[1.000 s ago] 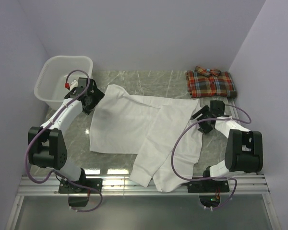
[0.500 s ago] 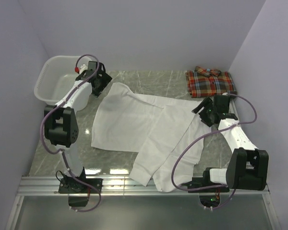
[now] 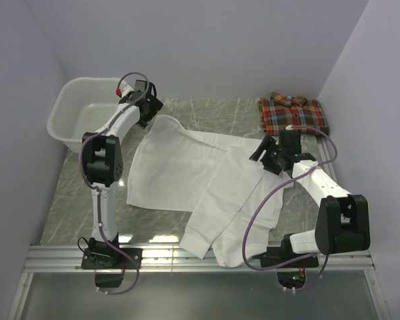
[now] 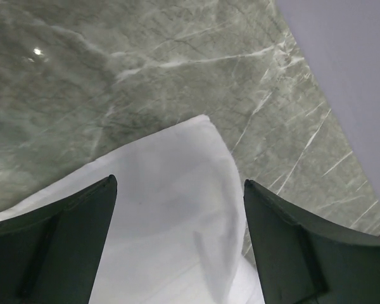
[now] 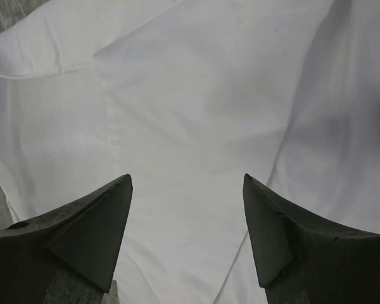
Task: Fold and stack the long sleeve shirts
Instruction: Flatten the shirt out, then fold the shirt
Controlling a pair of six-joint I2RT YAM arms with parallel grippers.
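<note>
In the middle of the top view, the white shirt (image 3: 180,170) is spread across the table (image 3: 213,110). The plaid shirt (image 3: 292,115) sits folded at upper right, with a basket (image 3: 57,127) at upper left. In the left wrist view, the left fingers (image 4: 57,240) are apart over a corner of the white shirt (image 4: 171,209). In the right wrist view, the right fingers (image 5: 82,234) are apart too, just above white cloth.

White shirt (image 3: 200,180) lies spread mid-table; plaid shirt (image 3: 292,115) folded far right.
</note>
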